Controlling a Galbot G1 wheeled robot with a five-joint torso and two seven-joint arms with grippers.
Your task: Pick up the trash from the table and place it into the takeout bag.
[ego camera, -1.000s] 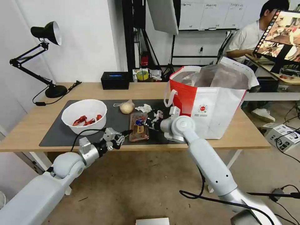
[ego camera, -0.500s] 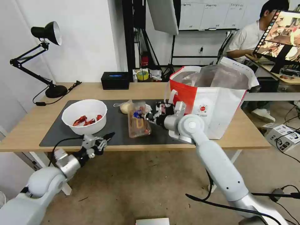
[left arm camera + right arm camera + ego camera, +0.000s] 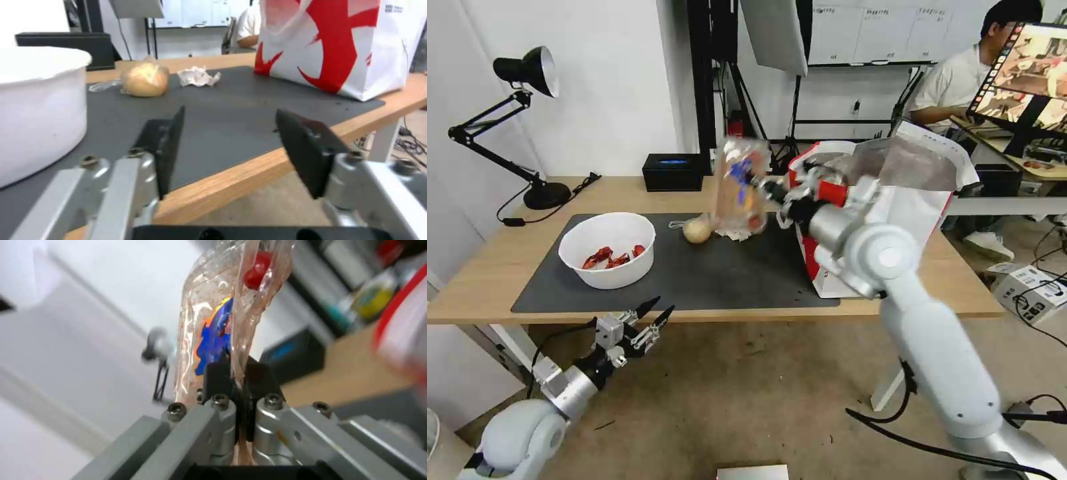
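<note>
My right gripper point(image 3: 770, 189) is shut on the clear plastic tray point(image 3: 739, 185) with leftovers, held upright in the air just left of the takeout bag's point(image 3: 894, 220) open top. The right wrist view shows its fingers point(image 3: 218, 375) pinching the tray's edge point(image 3: 218, 306). On the table's point(image 3: 494, 267) dark mat point(image 3: 727, 273) stand the white bowl point(image 3: 607, 247) with red shell scraps, the bagged bun point(image 3: 697, 230) and the crumpled tissue point(image 3: 735, 233), partly behind the tray. My left gripper point(image 3: 650, 317) hangs open just in front of the table's front edge, facing the bowl point(image 3: 35, 106), bun point(image 3: 144, 79) and tissue point(image 3: 198, 76).
A black box point(image 3: 672, 172) sits at the table's back edge and a black desk lamp point(image 3: 547, 195) at the back left corner. The takeout bag point(image 3: 347, 43) stands on the mat's right end. Bare mat point(image 3: 222, 110) lies between bowl and bag.
My right gripper has lifted the tray off the mat, up and back toward the bag's top. The left arm has pulled back.
</note>
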